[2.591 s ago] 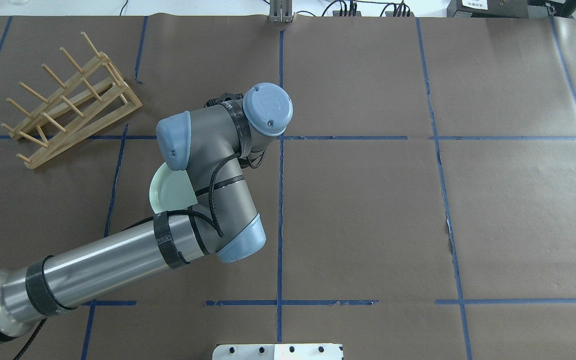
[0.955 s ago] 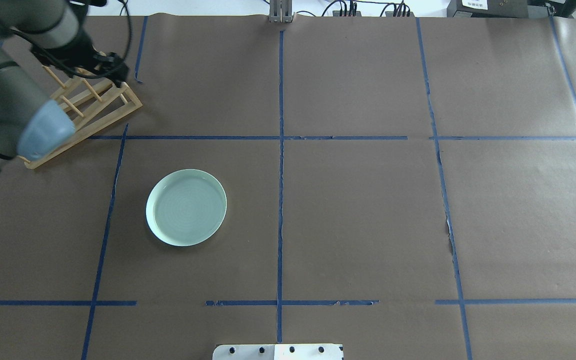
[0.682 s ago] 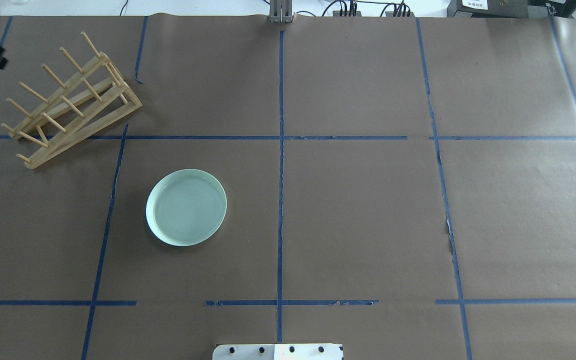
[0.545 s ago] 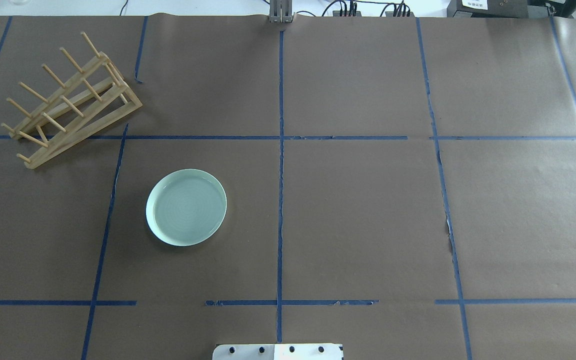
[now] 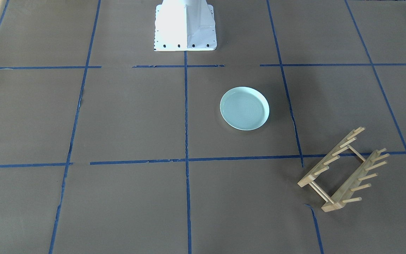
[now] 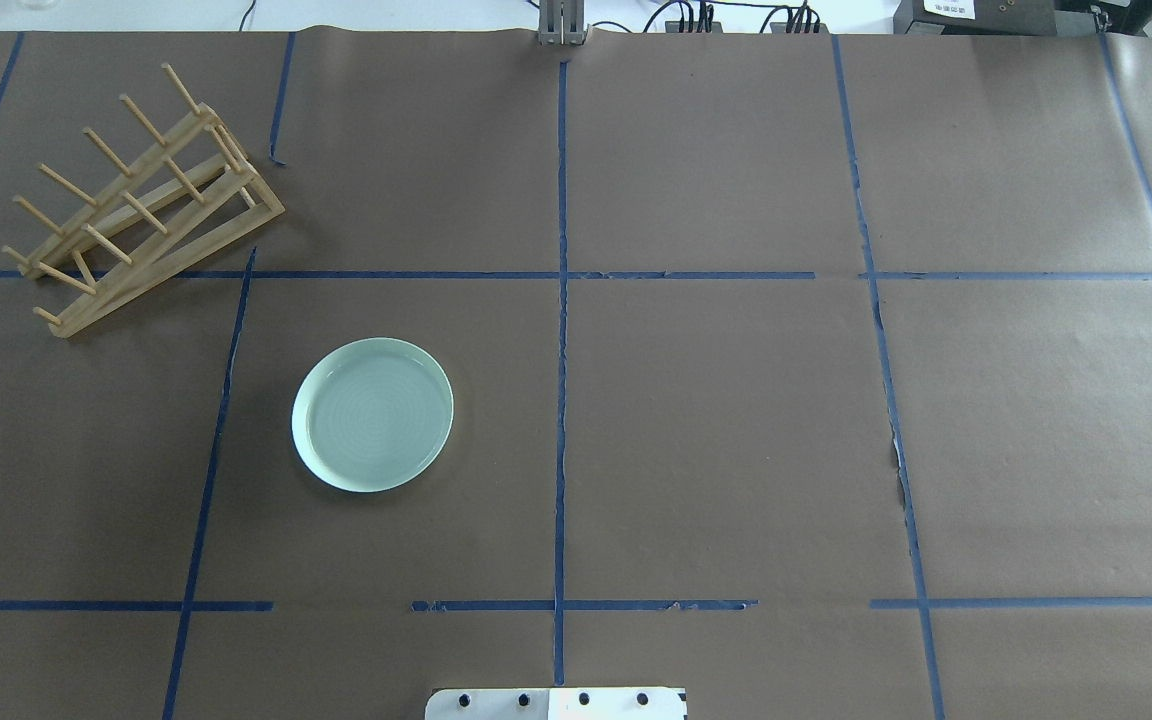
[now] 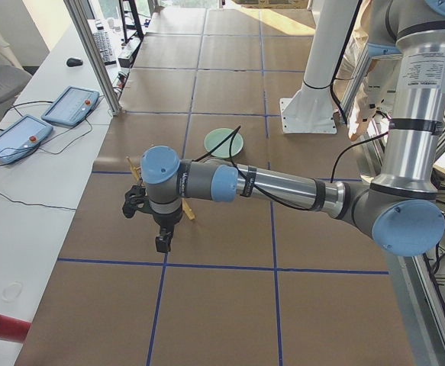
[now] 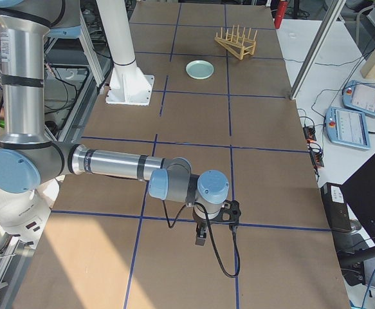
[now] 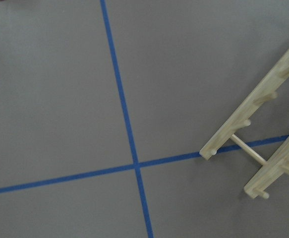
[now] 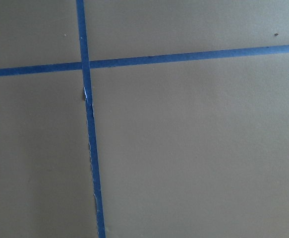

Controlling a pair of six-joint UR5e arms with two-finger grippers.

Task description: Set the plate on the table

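Note:
The pale mint-green plate (image 6: pixel 373 415) lies flat and alone on the brown paper-covered table (image 6: pixel 736 420), left of the centre tape line; it also shows in the front view (image 5: pixel 244 108). No gripper appears in the overhead or front views. My left gripper (image 7: pixel 163 242) shows only in the exterior left view, hanging over the table beside the rack's end, well away from the plate (image 7: pixel 224 142). My right gripper (image 8: pixel 201 237) shows only in the exterior right view, at the far end of the table from the plate (image 8: pixel 200 69). I cannot tell if either is open or shut.
The empty wooden peg rack (image 6: pixel 141 200) stands at the table's far left corner; its end shows in the left wrist view (image 9: pixel 263 144). The white robot base (image 6: pixel 556 703) sits at the near edge. Teach pendants (image 7: pixel 46 122) lie on a side bench.
The left arm, over the plate 2.6 s ago, pulled away left past the rack and left the overhead view. The plate lies uncovered and has shifted slightly toward the near edge since.

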